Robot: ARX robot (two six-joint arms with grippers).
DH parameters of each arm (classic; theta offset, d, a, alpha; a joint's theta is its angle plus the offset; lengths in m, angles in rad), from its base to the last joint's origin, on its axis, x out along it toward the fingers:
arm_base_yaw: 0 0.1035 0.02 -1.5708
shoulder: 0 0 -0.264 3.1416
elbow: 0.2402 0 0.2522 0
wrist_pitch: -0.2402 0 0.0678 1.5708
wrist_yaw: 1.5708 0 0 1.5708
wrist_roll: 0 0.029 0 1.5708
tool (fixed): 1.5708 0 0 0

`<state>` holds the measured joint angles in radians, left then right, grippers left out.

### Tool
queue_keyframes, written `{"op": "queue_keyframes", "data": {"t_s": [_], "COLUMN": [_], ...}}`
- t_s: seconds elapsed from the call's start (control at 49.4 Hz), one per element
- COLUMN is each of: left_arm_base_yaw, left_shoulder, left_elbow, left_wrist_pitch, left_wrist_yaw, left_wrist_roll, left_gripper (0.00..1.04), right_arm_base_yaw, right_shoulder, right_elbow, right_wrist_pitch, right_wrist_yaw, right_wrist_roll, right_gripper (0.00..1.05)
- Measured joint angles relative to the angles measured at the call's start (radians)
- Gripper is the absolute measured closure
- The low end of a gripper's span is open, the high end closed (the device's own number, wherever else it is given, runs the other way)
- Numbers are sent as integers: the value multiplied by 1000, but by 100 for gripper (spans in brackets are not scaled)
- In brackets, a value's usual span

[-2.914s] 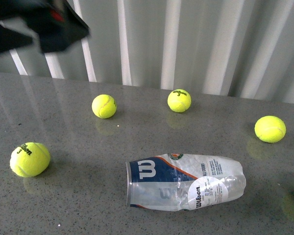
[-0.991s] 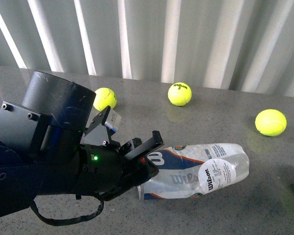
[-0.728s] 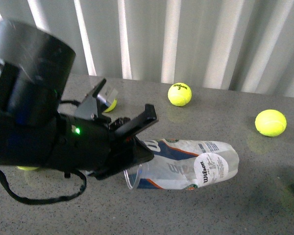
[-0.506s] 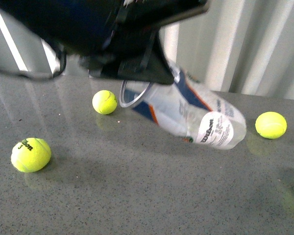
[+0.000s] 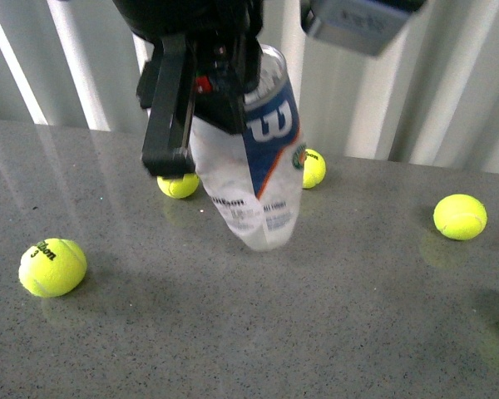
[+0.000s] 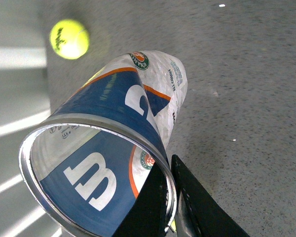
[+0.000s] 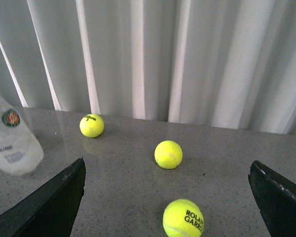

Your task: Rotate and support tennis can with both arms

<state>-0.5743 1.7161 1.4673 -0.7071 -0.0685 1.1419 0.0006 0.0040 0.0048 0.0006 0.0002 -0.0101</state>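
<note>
Left gripper [image 6: 168, 166] jaws pinched rim of tennis can [image 5: 262, 166], held nearly upright, open end up, toward tabletop [image 5: 333, 332] far edge; right gripper [image 7: 166, 165] jaws spread wide, clear of can

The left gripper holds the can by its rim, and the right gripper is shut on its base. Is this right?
Not quite. The right gripper is open and apart from the can, as the right wrist view shows. The left gripper does hold the rim.
</note>
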Motion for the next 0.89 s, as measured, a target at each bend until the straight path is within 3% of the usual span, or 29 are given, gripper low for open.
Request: {"op": "queue_keyframes", "data": {"t_s": [0.202, 0.769, 0.89], "left_arm_base_yaw": [-56, -85, -85], "left_shoulder": [32, 167, 169], "left_elbow": [-16, 54, 57], "left_wrist_pitch": [-68, -32, -29], "left_wrist_yaw": [27, 8, 9], "left_wrist_roll": [122, 162, 163], "left_gripper": [101, 101, 80], "right_arm_base_yaw": [0, 0, 0], "right_shoulder": [0, 0, 0], "right_elbow": [0, 0, 0], "right_wrist_pitch": [0, 0, 0], "right_wrist_yaw": [0, -1, -1], "right_wrist_roll": [0, 0, 0], "right_gripper": [7, 7, 7]}}
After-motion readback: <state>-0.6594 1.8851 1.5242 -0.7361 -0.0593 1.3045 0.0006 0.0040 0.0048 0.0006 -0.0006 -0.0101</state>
